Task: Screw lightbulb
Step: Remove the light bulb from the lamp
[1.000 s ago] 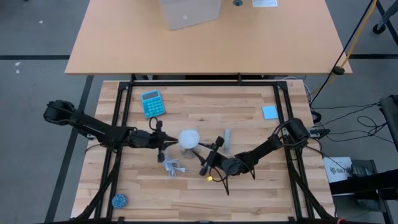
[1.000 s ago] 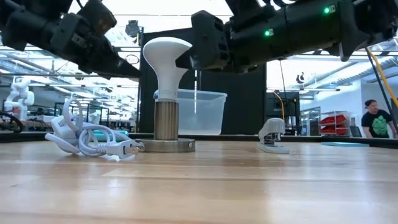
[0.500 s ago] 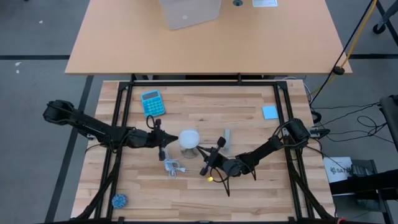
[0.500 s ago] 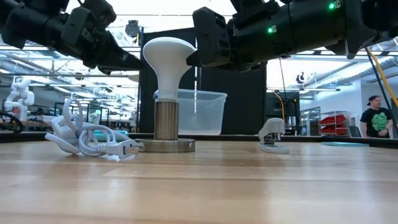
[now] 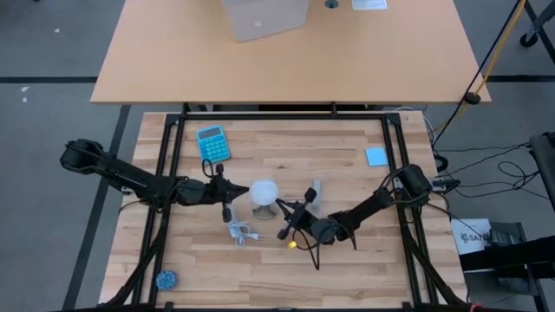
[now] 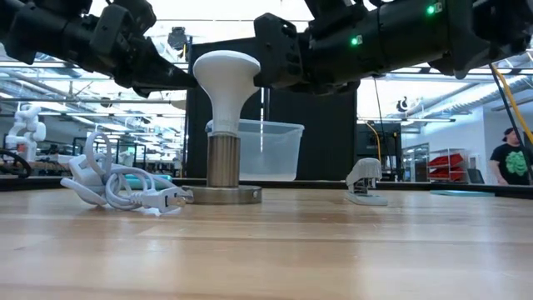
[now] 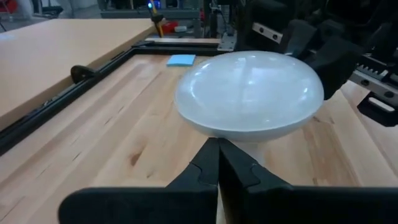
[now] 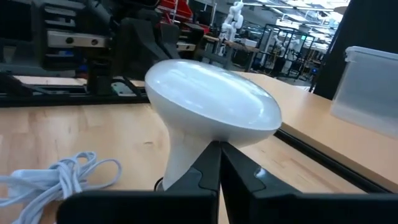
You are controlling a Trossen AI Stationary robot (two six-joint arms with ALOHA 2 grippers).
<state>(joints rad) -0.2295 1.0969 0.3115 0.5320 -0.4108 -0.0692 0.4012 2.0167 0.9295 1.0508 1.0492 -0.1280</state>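
Note:
The white lightbulb stands upright at the table's middle. Its narrow end sits in a metal socket sleeve on a round metallic disc. My left gripper is shut and points level at the bulb from the table's left, its tip just under the dome's rim. My right gripper is shut too and comes from the table's right and near side. Its tip is at the right side of the dome, by its rim. My left gripper has its shut fingertips close under the dome's rim; I cannot tell whether they touch it. My right gripper has its shut fingertips close to the dome's rim; I cannot tell whether they touch it either.
A coiled white cord lies near-left of the socket. A grey bar lies right of the bulb. A blue calculator, a blue pad and a blue ball sit farther off. A person stands in the room beyond.
My left gripper has tipped up toward level, its tip rising toward the dome's rim. My right gripper has shut beside the bulb and turned a little. The bulb has stayed upright in its socket.

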